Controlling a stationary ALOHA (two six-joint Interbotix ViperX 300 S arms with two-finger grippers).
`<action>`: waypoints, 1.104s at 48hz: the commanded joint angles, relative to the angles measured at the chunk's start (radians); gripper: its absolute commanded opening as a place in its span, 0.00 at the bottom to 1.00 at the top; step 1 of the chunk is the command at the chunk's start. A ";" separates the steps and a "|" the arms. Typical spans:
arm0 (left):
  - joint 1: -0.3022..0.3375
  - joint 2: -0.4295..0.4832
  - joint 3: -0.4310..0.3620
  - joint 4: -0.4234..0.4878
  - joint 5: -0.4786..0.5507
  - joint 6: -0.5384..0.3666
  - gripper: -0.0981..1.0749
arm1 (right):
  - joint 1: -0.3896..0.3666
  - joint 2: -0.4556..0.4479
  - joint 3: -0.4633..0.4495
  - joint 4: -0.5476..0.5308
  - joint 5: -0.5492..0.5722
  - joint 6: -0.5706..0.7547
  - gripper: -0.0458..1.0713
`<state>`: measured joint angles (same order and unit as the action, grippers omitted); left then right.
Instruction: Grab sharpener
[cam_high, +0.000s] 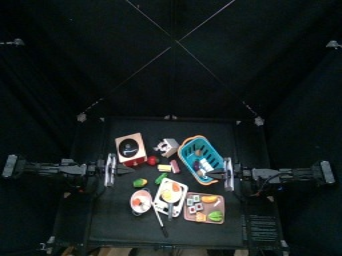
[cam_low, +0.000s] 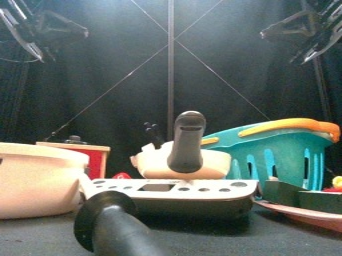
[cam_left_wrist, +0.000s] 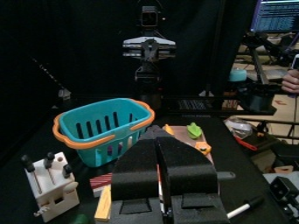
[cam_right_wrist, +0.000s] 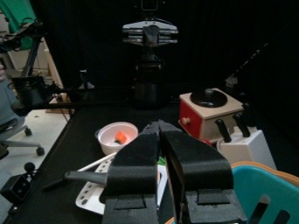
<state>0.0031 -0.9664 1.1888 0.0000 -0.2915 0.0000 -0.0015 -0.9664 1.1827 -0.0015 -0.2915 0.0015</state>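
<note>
Sharpener (cam_right_wrist: 87, 176) lies on white board (cam_right_wrist: 96, 198) (left tool (cam_left_wrist: 162, 179), right tool (cam_right_wrist: 163, 175) both closed).

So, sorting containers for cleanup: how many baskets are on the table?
1: a teal basket with orange rim, at the table's back right, near the right gripper. Nothing suggests another hidden.

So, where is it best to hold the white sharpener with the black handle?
Grip its black round handle from above, fingers across it: it lies flat and sticks out from the white sharpener body toward the table front edge.
</note>
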 joint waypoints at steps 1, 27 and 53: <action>-0.015 0.017 -0.035 0.005 -0.018 0.006 0.04 | 0.003 0.020 -0.017 0.003 -0.008 0.008 0.07; -0.110 0.075 -0.028 0.015 -0.020 -0.002 0.08 | 0.164 0.245 -0.163 0.127 0.009 0.253 0.06; -0.114 0.075 -0.018 -0.020 -0.020 -0.003 0.20 | 0.336 0.681 -0.485 0.454 0.118 0.288 0.07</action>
<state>-0.1089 -0.8958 1.1842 -0.0092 -0.3022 -0.0031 0.3129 -0.3344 0.7624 0.3942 -0.1749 0.2915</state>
